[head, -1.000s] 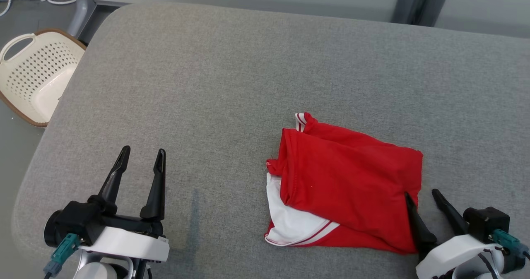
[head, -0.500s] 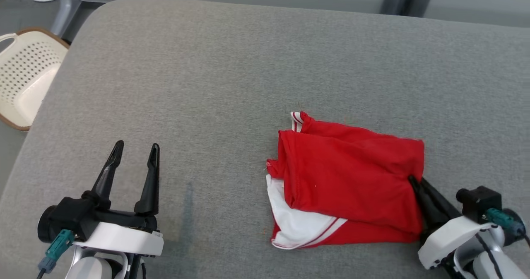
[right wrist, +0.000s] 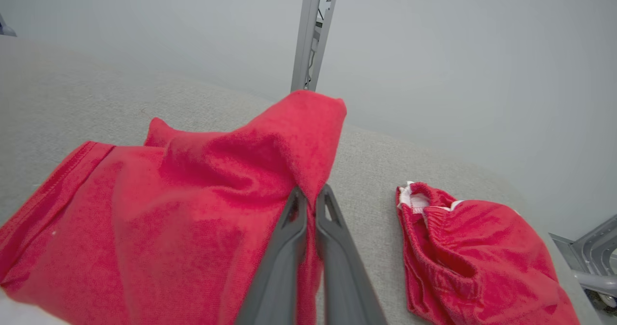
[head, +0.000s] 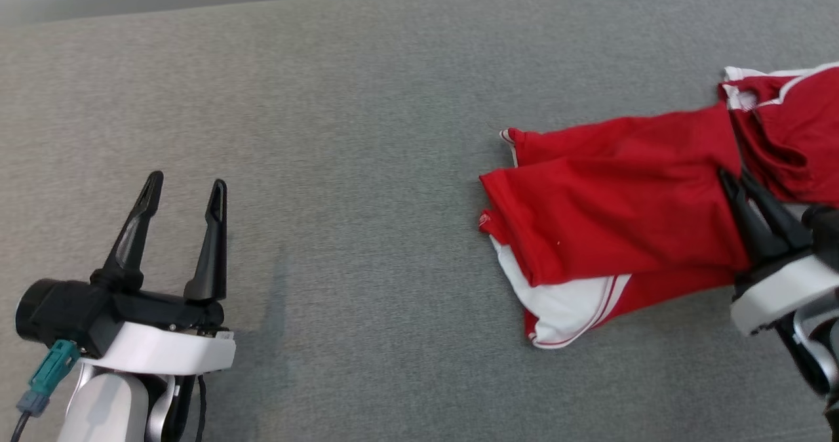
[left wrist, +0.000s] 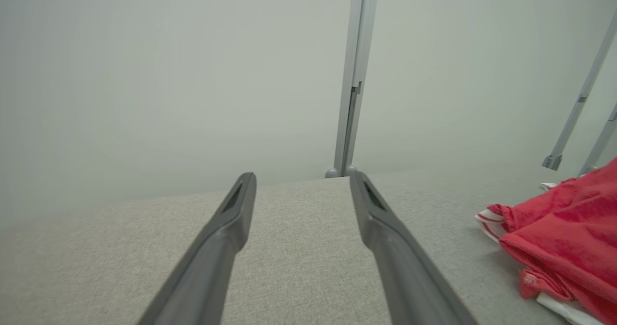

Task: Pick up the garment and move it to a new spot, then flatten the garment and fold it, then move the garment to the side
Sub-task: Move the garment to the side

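The red garment point(head: 609, 212) with white striped trim lies folded on the grey padded table point(head: 367, 134), right of centre in the head view. My right gripper point(head: 733, 174) is shut on its right edge, and the cloth point(right wrist: 193, 195) rises in a peak over the closed fingertips point(right wrist: 311, 192) in the right wrist view. At the lower left, my left gripper point(head: 187, 183) stands open over bare table, well apart from the garment. Its fingers point(left wrist: 301, 180) frame empty table in the left wrist view, with the garment point(left wrist: 569, 228) off to the right.
A second red garment point(head: 786, 127) with a white waistband lies crumpled at the far right, just beyond the held one, and it point(right wrist: 472, 248) sits right of my fingers in the right wrist view. A grey metal post point(right wrist: 313, 31) stands behind the table's far edge.
My right gripper went from open beside the garment to shut on its right edge and lifted that edge. The head camera swung right, so the basket left the picture and the second garment came in.
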You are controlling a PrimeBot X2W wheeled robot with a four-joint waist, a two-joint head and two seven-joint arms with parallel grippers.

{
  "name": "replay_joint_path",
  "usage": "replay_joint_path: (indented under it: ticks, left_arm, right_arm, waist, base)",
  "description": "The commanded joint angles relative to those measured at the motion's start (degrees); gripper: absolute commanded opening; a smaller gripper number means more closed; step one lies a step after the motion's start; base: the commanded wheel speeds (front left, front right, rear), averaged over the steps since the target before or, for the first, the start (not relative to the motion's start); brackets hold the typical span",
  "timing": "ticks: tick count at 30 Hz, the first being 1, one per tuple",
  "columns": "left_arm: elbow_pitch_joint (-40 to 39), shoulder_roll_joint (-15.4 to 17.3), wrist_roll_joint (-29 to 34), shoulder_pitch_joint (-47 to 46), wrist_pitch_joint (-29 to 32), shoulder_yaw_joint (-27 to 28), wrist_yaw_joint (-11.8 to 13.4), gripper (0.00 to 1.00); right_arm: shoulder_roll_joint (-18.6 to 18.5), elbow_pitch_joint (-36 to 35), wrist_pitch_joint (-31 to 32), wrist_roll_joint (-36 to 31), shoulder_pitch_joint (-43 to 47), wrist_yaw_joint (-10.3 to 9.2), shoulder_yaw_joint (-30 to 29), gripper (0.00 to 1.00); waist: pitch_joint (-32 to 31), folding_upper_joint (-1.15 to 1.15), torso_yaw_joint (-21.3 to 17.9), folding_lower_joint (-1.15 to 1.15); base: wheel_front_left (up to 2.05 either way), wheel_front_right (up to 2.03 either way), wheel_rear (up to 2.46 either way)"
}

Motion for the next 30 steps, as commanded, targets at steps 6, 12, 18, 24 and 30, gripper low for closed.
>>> replay_joint_path:
  ticks: [6, 12, 18, 24, 30]
  left_arm:
    - [-2.81, 1.87, 1.36, -4.99, 1.37, -1.55, -0.71, 1.0]
    - [-4.47, 2.98, 2.06, -8.3, 2.55, -3.65, -1.16, 1.0]
    - [-4.71, 4.0, 1.86, -10.69, 3.37, -5.08, -1.65, 1.0]
    - [-5.55, 4.85, 1.86, -12.74, 3.97, -6.56, -1.94, 1.0]
    - [-5.65, 5.73, 1.62, -13.32, 4.03, -6.89, -1.98, 1.0]
  right_arm:
    - [-2.63, 3.05, 0.36, 2.84, -10.59, -0.03, -0.25, 0.0]
    - [-7.53, 8.11, -1.19, 5.07, -16.32, -0.03, -5.0, 0.0]
    - [-11.49, 13.49, -2.17, 6.33, -17.82, -0.03, -13.25, 0.0]
    - [-12.15, 17.96, -3.03, 6.64, -19.53, -0.03, -18.28, 0.0]
    - [-9.98, 21.29, -5.43, 4.28, -19.86, -0.03, -22.06, 1.0]
  waist:
    - [7.19, 0.0, -6.83, 0.0]
    - [11.03, 0.0, -6.33, 0.0]
    - [14.18, 0.0, -5.16, 0.0]
    - [17.14, 0.0, -4.1, 0.0]
    - [18.17, 0.0, -4.4, 0.0]
  base:
    - [0.0, 0.0, 0.0]
    - [0.0, 0.0, 0.0]
    - [0.0, 0.0, 0.0]
    - [0.0, 0.0, 0.0]
    - [0.0, 0.0, 0.0]
